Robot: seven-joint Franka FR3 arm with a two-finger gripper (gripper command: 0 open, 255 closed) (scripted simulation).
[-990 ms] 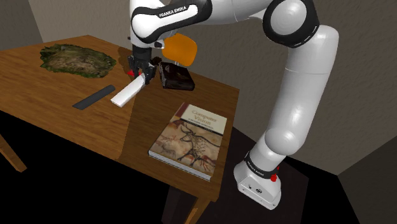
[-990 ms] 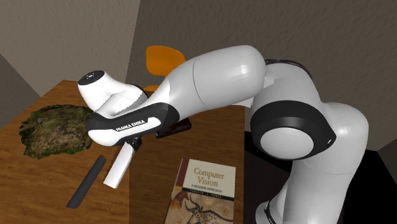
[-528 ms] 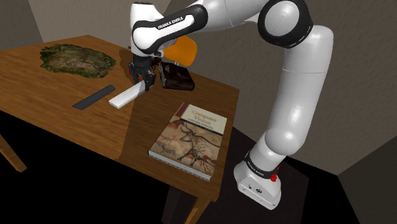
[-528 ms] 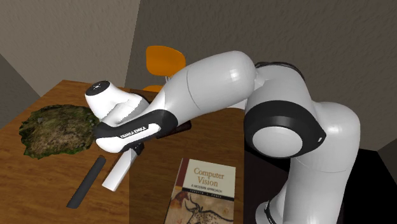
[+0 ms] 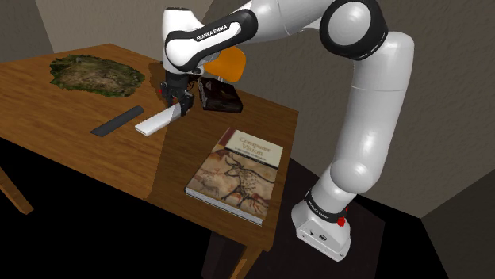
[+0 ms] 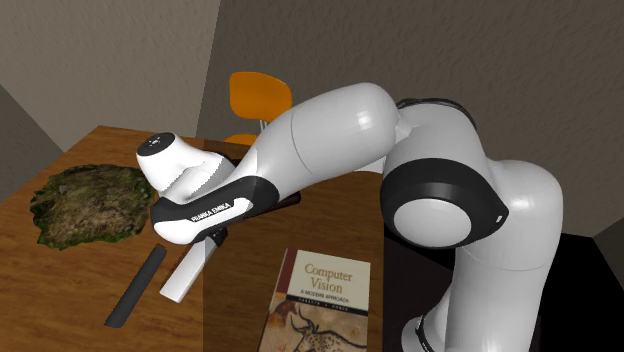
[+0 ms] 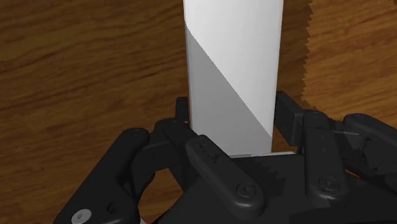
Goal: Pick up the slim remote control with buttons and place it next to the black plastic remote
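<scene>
Two black fingers (image 7: 289, 119) of the gripper (image 7: 232, 111) press on the long sides of the white remote (image 7: 233, 70), one on each edge, so the gripper is clamped on its near end. In the wrist view the remote is a long, flat, straight-edged bar. It is drawn plain white, with a diagonal band of grey shade across the part nearest the hand. The jagged edge of a broad shadow lies right beside it on the wooden table (image 7: 76, 76).

In the shoulder view the gripper (image 5: 176, 107) holds the white remote (image 5: 159, 120) low over the table (image 5: 47, 103), angled away from the hand. I cannot tell whether its far end touches the wood. Just beside it lies the dark remote (image 5: 117, 120), slim and nearly parallel, with a strip of bare wood between them. The second exterior view shows the same pair, the white remote (image 6: 188, 272) and the dark remote (image 6: 135, 288), side by side and apart.

Near the table's front corner lies a book (image 6: 318, 300) titled "Computer Vision", with a smaller line beneath that I cannot read and a cave-painting bull on its cover. The arm (image 5: 208, 32) bears "FRANKA EMIKA" in white on a black band.

Behind the gripper sits a dark brown block (image 5: 222, 96), with a mossy green mat (image 5: 95, 73) well off to one side. Behind the table stands an orange chair (image 6: 258, 95).
</scene>
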